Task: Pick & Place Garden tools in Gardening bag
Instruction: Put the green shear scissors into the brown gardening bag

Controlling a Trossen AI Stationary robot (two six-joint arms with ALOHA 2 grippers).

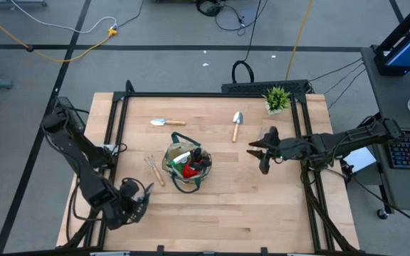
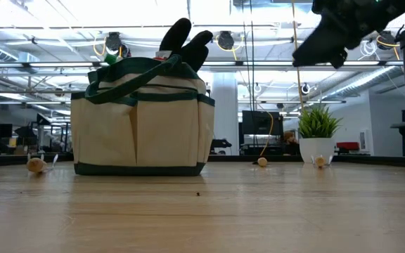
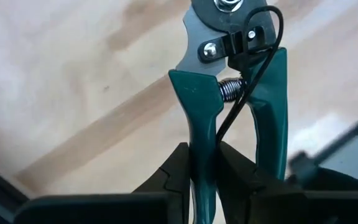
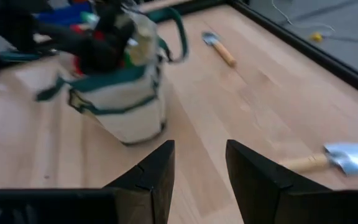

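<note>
The gardening bag (image 1: 187, 168) stands mid-table, with a red-and-black glove (image 2: 185, 39) and other tools sticking out of its top. My left gripper (image 1: 138, 200), near the table's front left, is shut on green-handled pruning shears (image 3: 229, 81). My right gripper (image 1: 259, 153) hovers open to the right of the bag (image 4: 118, 93), holding nothing. Two trowels (image 1: 167, 122) (image 1: 237, 126) lie flat beyond the bag. A small hand fork (image 1: 153, 169) lies to the bag's left. My left gripper pinches one green handle of the shears (image 3: 202, 158) between its two fingers, near that handle's free end. The handle runs along the fingers, which point steeply down. The other handle (image 3: 270, 118) stays outside the hold. The blades (image 3: 197, 34) stick out past the fingertips over the table.
A small potted plant (image 1: 277, 99) stands at the far right corner. Black frame rails (image 1: 116, 128) run along the table's left, far and right sides. Bare wood (image 1: 233, 206) stretches along the front of the table.
</note>
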